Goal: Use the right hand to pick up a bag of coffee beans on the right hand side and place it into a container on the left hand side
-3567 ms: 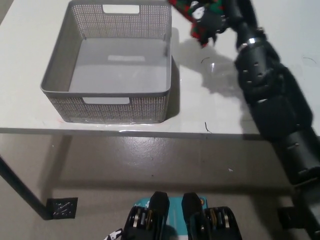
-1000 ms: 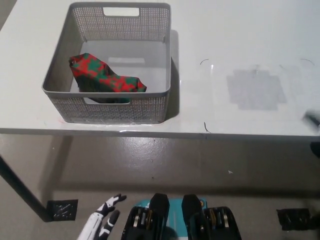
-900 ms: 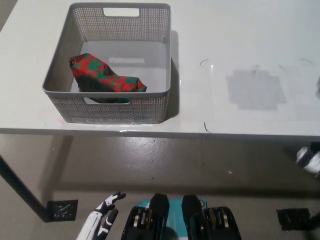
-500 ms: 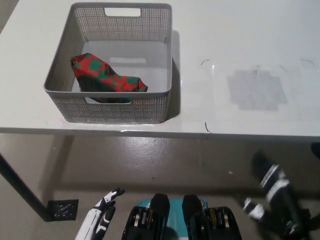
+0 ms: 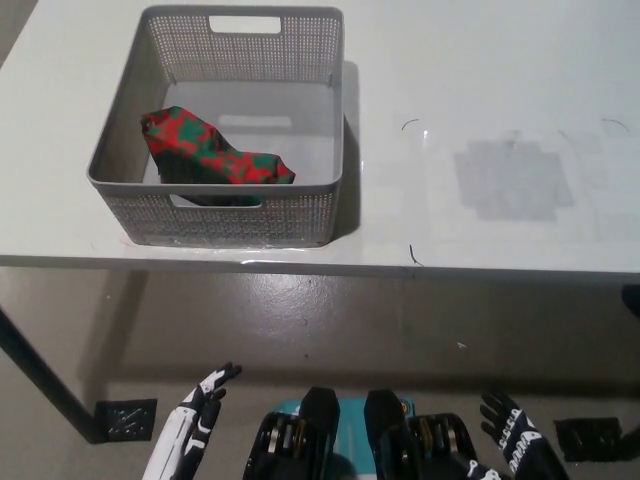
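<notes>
A red and green patterned bag of coffee beans (image 5: 213, 150) lies inside the grey mesh container (image 5: 130, 140) on the left part of the white table, slumped toward the container's left and front. My black right hand (image 5: 512, 438) hangs below the table edge at the bottom right, fingers spread and holding nothing. My white left hand (image 5: 195, 420) rests low at the bottom left, also open and empty. Both hands are far from the container.
The white table (image 5: 480, 90) carries a grey taped patch (image 5: 513, 178) on its right half and a few small dark marks. Beneath the table's front edge lies a grey floor, with a dark table leg (image 5: 35, 375) at the left.
The right arm has dropped from over the table to below the table's front edge, and its hand now shows open at the bottom right. The bag stays in the container.
</notes>
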Robot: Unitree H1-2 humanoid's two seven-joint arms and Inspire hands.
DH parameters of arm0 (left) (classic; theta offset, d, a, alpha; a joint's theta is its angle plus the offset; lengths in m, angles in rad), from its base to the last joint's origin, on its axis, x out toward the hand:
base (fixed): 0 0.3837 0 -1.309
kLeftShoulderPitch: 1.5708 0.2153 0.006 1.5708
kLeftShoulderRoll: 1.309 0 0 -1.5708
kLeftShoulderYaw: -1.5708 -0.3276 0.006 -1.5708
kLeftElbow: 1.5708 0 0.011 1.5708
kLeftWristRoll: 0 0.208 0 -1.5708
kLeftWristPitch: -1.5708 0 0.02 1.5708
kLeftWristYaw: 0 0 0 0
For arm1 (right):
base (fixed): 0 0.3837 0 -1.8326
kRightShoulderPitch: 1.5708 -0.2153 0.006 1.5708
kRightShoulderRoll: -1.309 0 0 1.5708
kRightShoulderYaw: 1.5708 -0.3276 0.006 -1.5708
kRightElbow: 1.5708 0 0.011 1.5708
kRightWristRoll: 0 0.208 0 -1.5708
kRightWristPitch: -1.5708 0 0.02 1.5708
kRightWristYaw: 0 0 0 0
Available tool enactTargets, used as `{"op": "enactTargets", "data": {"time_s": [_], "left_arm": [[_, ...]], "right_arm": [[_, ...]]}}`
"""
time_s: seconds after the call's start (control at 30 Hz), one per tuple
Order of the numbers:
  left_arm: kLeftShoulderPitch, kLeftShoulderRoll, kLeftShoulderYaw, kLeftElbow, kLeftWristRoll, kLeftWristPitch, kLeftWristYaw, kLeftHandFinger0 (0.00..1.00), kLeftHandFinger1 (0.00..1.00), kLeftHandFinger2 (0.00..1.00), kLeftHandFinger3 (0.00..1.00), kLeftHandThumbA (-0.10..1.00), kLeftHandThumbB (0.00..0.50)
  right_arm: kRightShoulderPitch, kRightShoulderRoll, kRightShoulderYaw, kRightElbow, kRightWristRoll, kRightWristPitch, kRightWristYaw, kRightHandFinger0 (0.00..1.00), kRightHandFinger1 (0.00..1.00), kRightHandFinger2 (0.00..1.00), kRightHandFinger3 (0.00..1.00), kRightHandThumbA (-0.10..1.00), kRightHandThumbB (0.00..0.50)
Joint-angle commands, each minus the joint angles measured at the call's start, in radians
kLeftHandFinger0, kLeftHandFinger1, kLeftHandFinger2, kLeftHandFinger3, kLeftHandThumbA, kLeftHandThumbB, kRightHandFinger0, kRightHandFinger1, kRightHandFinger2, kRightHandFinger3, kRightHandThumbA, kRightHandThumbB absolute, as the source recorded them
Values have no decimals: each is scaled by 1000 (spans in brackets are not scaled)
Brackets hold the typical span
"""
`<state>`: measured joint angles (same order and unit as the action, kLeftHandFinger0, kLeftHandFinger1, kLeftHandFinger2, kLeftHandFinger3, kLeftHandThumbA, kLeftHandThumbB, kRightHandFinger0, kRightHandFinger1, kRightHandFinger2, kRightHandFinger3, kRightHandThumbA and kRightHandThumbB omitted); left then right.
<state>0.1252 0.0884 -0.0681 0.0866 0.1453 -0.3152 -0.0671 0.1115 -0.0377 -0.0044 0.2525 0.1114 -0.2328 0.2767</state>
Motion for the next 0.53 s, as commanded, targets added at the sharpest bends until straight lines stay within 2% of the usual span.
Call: {"op": "enactTargets", "data": {"time_s": [0.0,0.1,0.3,0.5], "left_arm": [[2,0,10,3,-13,-48,19,1000,1000,1000,1000,1000,462],[-1,1,10,13,-2,-52,22,1000,1000,1000,1000,1000,485],[7,-1,9,23,-7,-65,19,1000,1000,1000,1000,1000,469],[-21,4,8,31,2,-46,17,1000,1000,1000,1000,1000,499]], "right_arm": [[-15,-11,30,19,-1,-94,26,1000,1000,1000,1000,965,228],[-14,-15,41,25,2,-96,24,1000,1000,1000,1000,964,231],[-7,-26,55,16,4,-96,21,1000,1000,1000,1000,956,230],[-33,-35,63,1,-8,-62,6,1000,1000,1000,1000,949,252]]}}
